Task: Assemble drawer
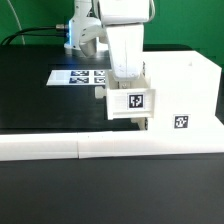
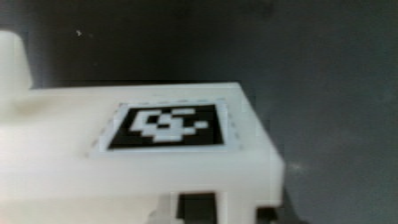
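Casing (image 1: 180, 100) only in exterior view; tagged tray (image 2: 151, 140) close-up at wrist; tool (image 1: 125, 85) state indiscernible.

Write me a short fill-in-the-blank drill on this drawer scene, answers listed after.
1. The small tray in front of the arm bears a black-and-white square ____ on its face.
2. The large casing sits to the exterior view's ____ of that tray.
3. The marker board lies flat on the ____ tabletop.
4. In the exterior view, the long low bar in front of the tray is ____ in colour.

Answers: tag; right; black; white
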Action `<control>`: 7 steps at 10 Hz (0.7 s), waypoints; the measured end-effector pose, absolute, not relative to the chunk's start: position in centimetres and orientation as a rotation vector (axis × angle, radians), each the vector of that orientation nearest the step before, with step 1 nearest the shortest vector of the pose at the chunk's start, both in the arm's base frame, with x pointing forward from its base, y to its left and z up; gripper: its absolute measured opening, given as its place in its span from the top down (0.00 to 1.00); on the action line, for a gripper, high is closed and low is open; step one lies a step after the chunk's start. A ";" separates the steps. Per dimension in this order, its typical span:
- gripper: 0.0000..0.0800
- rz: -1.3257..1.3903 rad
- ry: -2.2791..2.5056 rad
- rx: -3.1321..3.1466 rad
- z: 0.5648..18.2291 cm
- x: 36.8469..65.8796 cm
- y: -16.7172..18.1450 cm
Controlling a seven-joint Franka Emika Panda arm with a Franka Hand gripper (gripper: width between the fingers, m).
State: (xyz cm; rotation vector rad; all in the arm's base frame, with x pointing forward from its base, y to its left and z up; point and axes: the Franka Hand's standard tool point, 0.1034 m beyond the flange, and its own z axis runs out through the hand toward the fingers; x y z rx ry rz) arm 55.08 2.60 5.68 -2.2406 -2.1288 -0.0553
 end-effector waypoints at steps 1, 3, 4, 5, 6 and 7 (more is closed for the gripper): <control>0.85 -0.055 -2.128 -2.241 5.7 55.1 2.6; 0.68 -0.054 -2.131 -2.244 6.3 55.2 2.4; 0.45 -0.062 -2.141 -2.251 7.3 55.5 2.3; 0.28 -0.057 -2.144 -2.254 7.9 55.6 2.2; 0.28 -0.048 -2.145 -2.258 8.7 55.7 1.9; 0.22 -0.034 -2.142 -2.262 9.6 55.8 1.5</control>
